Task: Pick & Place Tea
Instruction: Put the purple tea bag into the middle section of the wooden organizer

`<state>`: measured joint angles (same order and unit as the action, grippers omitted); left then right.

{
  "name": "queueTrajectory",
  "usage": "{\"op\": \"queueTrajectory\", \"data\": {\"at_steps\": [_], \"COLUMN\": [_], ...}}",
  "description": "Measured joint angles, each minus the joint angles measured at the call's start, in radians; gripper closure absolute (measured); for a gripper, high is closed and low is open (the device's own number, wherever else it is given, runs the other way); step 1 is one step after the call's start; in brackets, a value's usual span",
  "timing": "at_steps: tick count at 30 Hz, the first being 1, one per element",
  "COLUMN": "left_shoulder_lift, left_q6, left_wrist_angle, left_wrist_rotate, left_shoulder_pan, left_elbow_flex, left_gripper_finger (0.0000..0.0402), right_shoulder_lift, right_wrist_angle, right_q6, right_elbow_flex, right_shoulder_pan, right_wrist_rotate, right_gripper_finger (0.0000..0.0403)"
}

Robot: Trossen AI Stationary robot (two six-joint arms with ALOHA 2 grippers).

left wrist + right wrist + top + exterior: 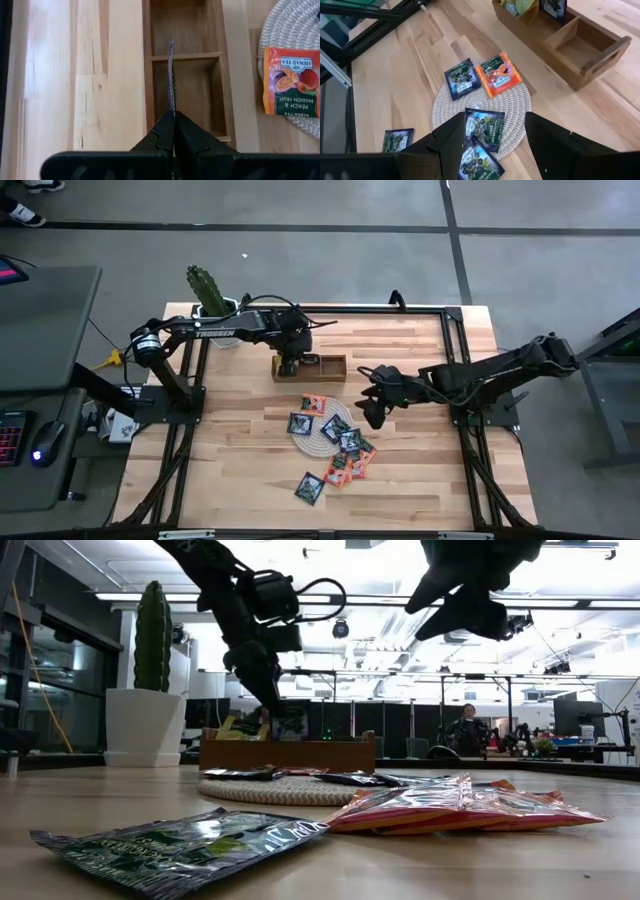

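Two grippers work near a wooden tray (335, 366). Directly above the tray's middle compartment, the left gripper (174, 116) is clenched on a dark tea sachet (171, 75), held edge-on. Other sachets (484, 127) lie on and around a woven mat (520, 107) just beside the tray. Over them, the right gripper (492, 142) hangs with fingers spread. Sachets look light, thin and crinkly; pinching an edge seems best. The low and right wrist views show sachets already standing in the tray.

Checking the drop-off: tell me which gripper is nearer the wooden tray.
Left. The left gripper hangs right over the wooden tray, shut on a dark tea sachet. The right gripper, open, hovers apart from it, beside the round mat.
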<state>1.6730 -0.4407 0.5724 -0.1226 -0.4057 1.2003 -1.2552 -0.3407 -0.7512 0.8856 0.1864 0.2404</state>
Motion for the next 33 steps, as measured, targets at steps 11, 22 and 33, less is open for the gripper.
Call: {"op": "queueTrajectory", "data": {"at_steps": [11, 22, 33], "left_shoulder_lift": [0.067, 0.064, 0.063], "left_q6": [0.005, 0.02, -0.003], "left_wrist_angle": [0.014, -0.044, 0.017], "left_wrist_rotate": [-0.047, -0.024, -0.158], "left_shoulder_pan": [0.0, 0.0, 0.0], "left_elbow_flex": [-0.003, -0.001, 0.0], "left_gripper_finger": [0.0401, 0.0369, 0.0236], "right_shoulder_lift": [0.0, 0.0, 0.0], "right_wrist_angle": [0.001, 0.007, 0.007], "right_q6": [0.011, 0.012, 0.019], "right_elbow_flex": [0.0, 0.0, 0.0], "right_shoulder_pan": [-0.002, -0.002, -0.002], "right_wrist_rotate": [0.012, 0.012, 0.012], "right_gripper_finger": [0.0203, 0.0203, 0.0203]}}
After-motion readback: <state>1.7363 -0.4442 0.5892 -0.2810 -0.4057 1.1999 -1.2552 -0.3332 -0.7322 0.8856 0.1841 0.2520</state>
